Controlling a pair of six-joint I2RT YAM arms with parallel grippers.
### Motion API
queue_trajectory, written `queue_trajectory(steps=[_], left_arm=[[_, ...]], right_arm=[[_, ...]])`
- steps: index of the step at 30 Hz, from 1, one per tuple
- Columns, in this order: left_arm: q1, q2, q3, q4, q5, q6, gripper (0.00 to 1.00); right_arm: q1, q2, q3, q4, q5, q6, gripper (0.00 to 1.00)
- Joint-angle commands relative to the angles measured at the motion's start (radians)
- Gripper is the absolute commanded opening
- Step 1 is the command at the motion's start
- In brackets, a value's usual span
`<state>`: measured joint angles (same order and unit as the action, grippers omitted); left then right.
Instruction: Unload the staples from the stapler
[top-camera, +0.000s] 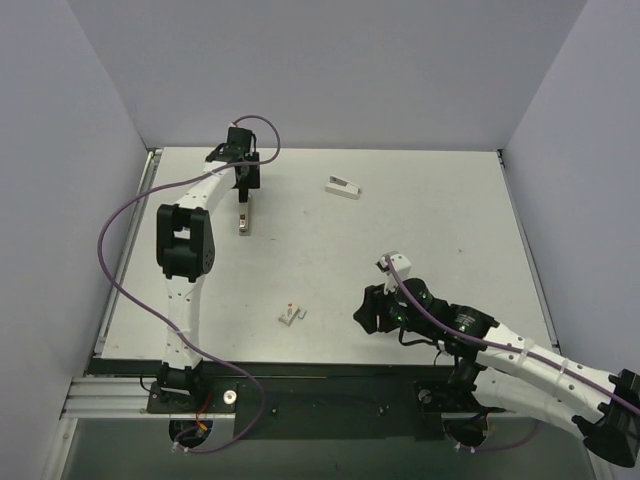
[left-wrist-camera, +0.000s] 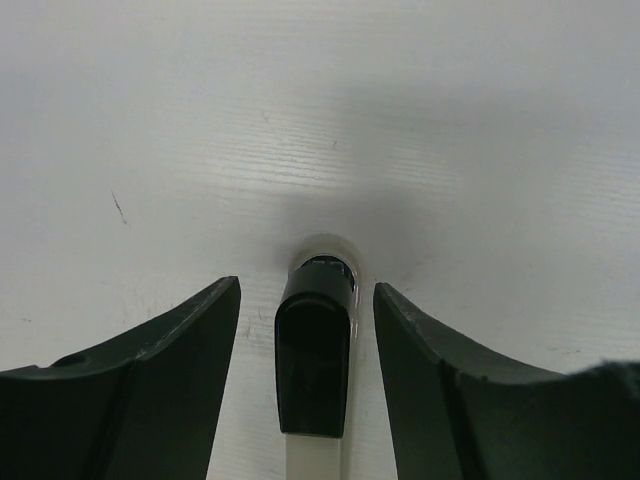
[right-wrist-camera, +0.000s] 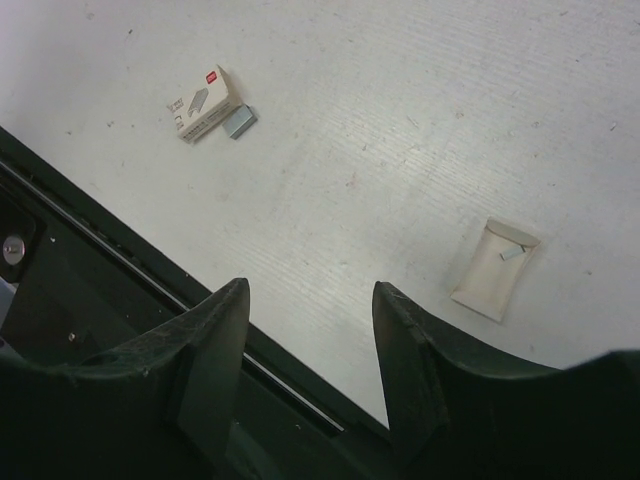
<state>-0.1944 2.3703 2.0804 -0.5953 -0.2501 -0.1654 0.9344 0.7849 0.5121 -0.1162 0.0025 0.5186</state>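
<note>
The stapler (top-camera: 245, 218), black on top with a pale base, lies on the white table (top-camera: 420, 230) at the far left. My left gripper (top-camera: 245, 190) hangs over its far end. In the left wrist view the stapler (left-wrist-camera: 313, 360) runs between the two fingers with a gap on each side, so my left gripper (left-wrist-camera: 307, 290) is open and not touching it. A short grey strip of staples (right-wrist-camera: 240, 121) lies against a small staple box (right-wrist-camera: 205, 102). My right gripper (right-wrist-camera: 310, 290) stands open and empty over the table's front edge (top-camera: 368, 310).
The staple box (top-camera: 292, 315) sits near the front middle. A white wedge-shaped piece (top-camera: 343, 187) lies at the back centre. A small beige pad (right-wrist-camera: 495, 268) with a bit of metal on it lies near my right fingers. A black rail (right-wrist-camera: 120, 250) runs along the front edge.
</note>
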Motion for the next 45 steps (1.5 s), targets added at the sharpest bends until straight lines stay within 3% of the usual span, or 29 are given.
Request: queue_trajectory(steps=[1, 9, 14, 15, 20, 25, 32, 36, 45], left_arm=[[0.012, -0.039, 0.049, 0.005, 0.020, -0.009, 0.68], [-0.017, -0.281, -0.110, 0.048, 0.046, -0.060, 0.74], [-0.066, -0.492, -0.322, 0.126, 0.138, -0.175, 0.76], [-0.077, -0.553, -0.401, 0.170, 0.146, -0.186, 0.89], [-0.174, -0.730, -0.637, 0.273, 0.129, -0.258, 0.89], [-0.267, -0.933, -0.929, 0.443, 0.115, -0.353, 0.89], [-0.418, -1.130, -1.201, 0.561, 0.006, -0.350, 0.90], [-0.458, -1.236, -1.348, 0.672, 0.018, -0.370, 0.89], [-0.525, -1.281, -1.459, 0.719, 0.005, -0.382, 0.89]], right_arm=[[-0.011, 0.027, 0.052, -0.002, 0.024, -0.018, 0.49], [-0.026, 0.080, 0.166, -0.066, 0.076, -0.034, 0.53], [-0.069, 0.140, 0.250, -0.109, 0.129, -0.022, 0.59], [-0.078, 0.160, 0.276, -0.115, 0.137, -0.017, 0.61], [-0.143, 0.261, 0.376, -0.131, 0.148, -0.005, 0.65], [-0.278, 0.425, 0.517, -0.138, 0.114, 0.012, 0.66], [-0.400, 0.689, 0.718, -0.111, 0.080, -0.023, 0.66], [-0.462, 0.848, 0.842, -0.105, 0.053, -0.048, 0.66], [-0.581, 1.191, 1.135, -0.051, -0.039, -0.126, 0.69]])
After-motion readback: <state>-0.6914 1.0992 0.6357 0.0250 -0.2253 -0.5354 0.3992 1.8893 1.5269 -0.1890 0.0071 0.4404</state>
